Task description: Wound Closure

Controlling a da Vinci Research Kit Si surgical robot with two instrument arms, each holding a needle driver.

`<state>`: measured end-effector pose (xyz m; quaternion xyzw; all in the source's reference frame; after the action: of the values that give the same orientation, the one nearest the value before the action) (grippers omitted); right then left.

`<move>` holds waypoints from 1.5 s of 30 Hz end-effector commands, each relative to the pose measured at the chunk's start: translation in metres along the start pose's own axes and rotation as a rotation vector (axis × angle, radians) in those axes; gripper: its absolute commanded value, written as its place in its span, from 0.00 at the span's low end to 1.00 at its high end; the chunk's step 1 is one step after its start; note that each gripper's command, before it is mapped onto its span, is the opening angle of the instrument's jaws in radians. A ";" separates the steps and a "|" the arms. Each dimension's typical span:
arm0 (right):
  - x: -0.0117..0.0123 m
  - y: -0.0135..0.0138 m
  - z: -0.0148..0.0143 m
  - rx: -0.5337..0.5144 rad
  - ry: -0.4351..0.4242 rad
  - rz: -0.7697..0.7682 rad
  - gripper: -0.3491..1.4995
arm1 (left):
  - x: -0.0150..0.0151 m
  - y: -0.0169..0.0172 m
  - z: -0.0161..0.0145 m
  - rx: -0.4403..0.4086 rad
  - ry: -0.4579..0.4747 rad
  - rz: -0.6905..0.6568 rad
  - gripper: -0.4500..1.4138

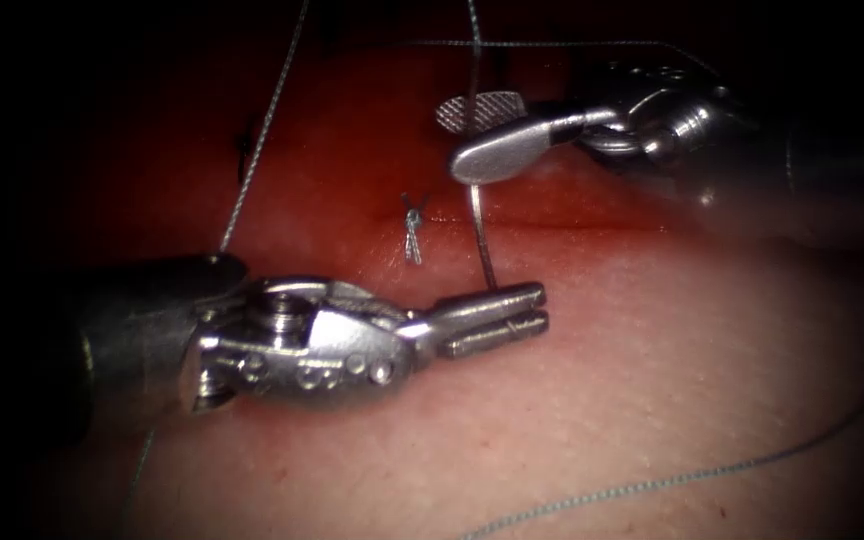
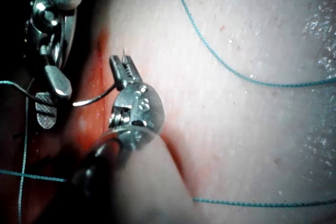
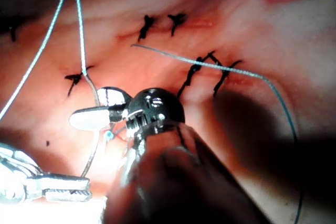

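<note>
Endoscope view: the needle is pinched near its tip by the left tool, just below the cut. The right tool is spread around its upper curve. Thin, stiff and slippery, it is judged best gripped mid-curve.

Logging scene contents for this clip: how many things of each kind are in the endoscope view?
Tools: 2 (left pincer shut on the needle near its tip; right pincer open, empty)
Needle: 1, apparently out of the tissue
Thread: 1
Knotted stitch: 1
Tissue: 1
Total: 6
</note>
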<state>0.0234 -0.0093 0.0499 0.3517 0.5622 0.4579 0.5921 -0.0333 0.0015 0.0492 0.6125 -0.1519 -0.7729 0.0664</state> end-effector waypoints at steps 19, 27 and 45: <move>-0.0009 0.0004 0.0014 -0.125 -0.042 -0.031 0.00 | 0.0004 0.0004 0.0012 -0.003 0.013 0.007 0.00; 0.0000 0.0011 0.0000 -0.182 -0.009 -0.059 0.00 | 0.0003 -0.0002 0.0011 0.004 -0.045 -0.117 0.85; 0.0041 0.0035 -0.0002 -0.318 0.118 -0.554 0.00 | -0.0045 -0.0015 -0.0011 0.061 -0.164 -0.359 0.04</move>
<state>0.0217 -0.0050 0.0511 0.0649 0.5904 0.3847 0.7065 -0.0304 0.0037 0.0523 0.5678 -0.0680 -0.8138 -0.1034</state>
